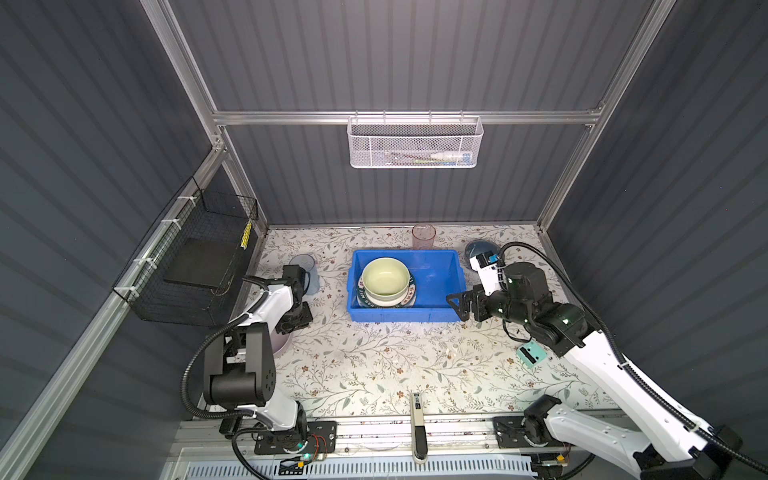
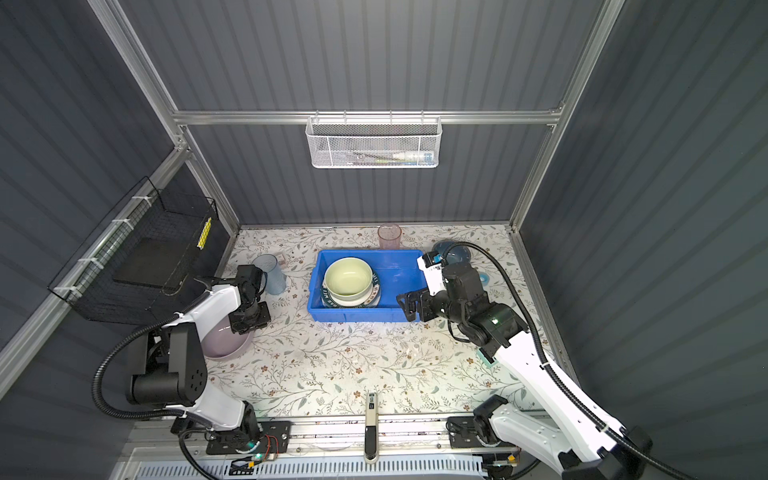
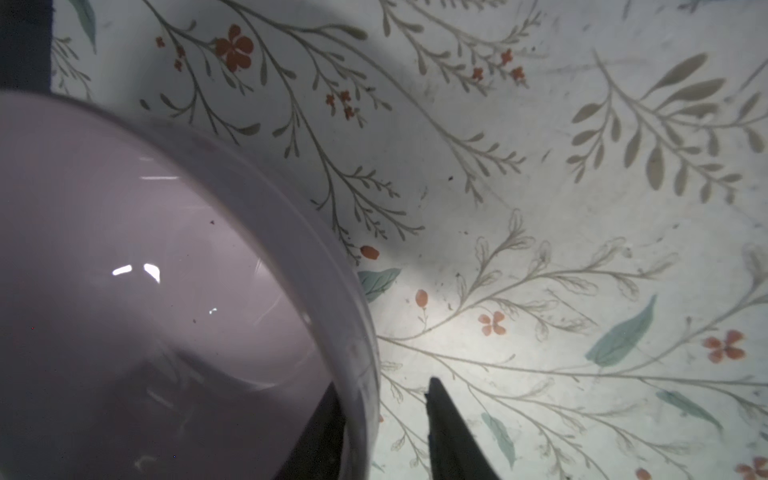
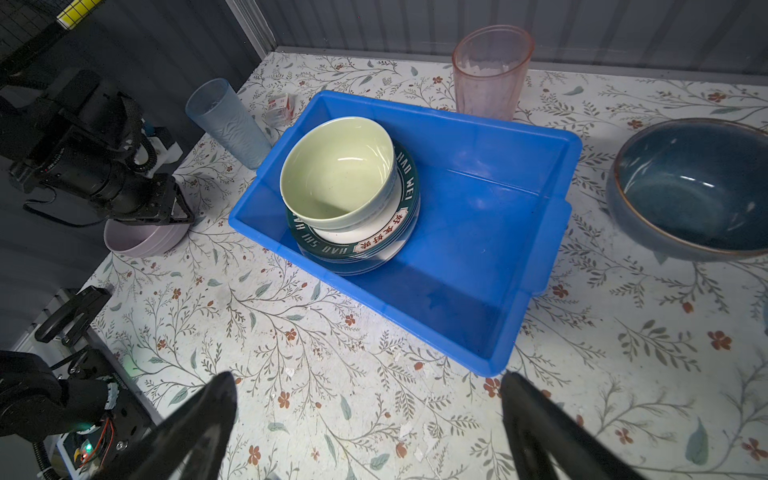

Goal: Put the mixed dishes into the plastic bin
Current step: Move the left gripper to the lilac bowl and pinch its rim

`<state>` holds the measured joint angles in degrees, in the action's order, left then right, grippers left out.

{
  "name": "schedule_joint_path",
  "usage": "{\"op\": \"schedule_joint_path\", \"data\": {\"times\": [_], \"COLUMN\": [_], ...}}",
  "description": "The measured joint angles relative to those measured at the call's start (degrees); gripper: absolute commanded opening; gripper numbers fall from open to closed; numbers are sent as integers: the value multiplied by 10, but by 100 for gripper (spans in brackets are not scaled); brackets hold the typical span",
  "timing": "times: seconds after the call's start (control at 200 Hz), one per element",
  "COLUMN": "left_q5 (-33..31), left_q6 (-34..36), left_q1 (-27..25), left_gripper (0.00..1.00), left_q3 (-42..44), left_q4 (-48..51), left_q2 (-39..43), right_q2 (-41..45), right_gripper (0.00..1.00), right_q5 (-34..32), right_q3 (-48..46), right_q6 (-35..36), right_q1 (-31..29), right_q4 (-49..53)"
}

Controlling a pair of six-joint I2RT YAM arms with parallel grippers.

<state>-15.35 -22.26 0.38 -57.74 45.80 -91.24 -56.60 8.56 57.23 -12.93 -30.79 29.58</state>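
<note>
The blue plastic bin holds a pale green bowl on a green lettered plate atop other plates. My left gripper straddles the lilac bowl's rim: one finger inside, the other outside, a gap off the wall. My right gripper is open and empty by the bin's near right corner. On the table stand a blue tumbler, a pink tumbler and a grey-blue bowl.
A teal block lies under the right arm. A black wire basket hangs on the left wall, a white mesh basket on the back wall. A small red-white box lies near the blue tumbler.
</note>
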Motion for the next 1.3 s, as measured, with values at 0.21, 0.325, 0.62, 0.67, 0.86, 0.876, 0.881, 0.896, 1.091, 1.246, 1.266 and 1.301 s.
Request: {"op": "schedule_joint_path", "data": {"times": [0.21,0.325,0.62,0.67,0.86,0.876,0.881,0.896,1.091,1.246,1.266,1.301], "left_q5": [-4,7,44,59,118,122,123,129,186,206,208,210], "left_q6": [0,-2,5,8,20,21,21,22,26,28,28,29], "left_q1": [4,4,5,5,5,5,5,5,4,0,0,-1], "left_gripper": [14,9,0,0,0,0,0,0,0,0,0,0], "left_q3": [0,0,0,0,-3,-4,-4,-5,-16,-50,-57,-69], "left_q4": [0,2,2,4,16,17,17,19,45,82,86,95], "left_q2": [-2,-2,4,8,30,32,32,34,58,75,77,80], "right_q2": [2,4,10,10,10,10,10,10,10,10,10,10], "right_gripper": [99,99,99,99,99,99,99,99,99,99,99,99], "right_q5": [-2,-3,-11,-12,-15,-15,-15,-15,-15,-15,-15,-15], "right_q3": [-9,-12,-15,-15,-18,-18,-18,-18,-18,-18,-18,-18], "right_q6": [0,0,0,0,-1,-1,-1,-1,-1,-4,-5,-5], "right_q1": [1,1,2,2,4,4,4,4,4,4,4,4], "right_q4": [-2,-3,-3,-3,-3,-3,-3,-3,-3,-3,-3,-3]}}
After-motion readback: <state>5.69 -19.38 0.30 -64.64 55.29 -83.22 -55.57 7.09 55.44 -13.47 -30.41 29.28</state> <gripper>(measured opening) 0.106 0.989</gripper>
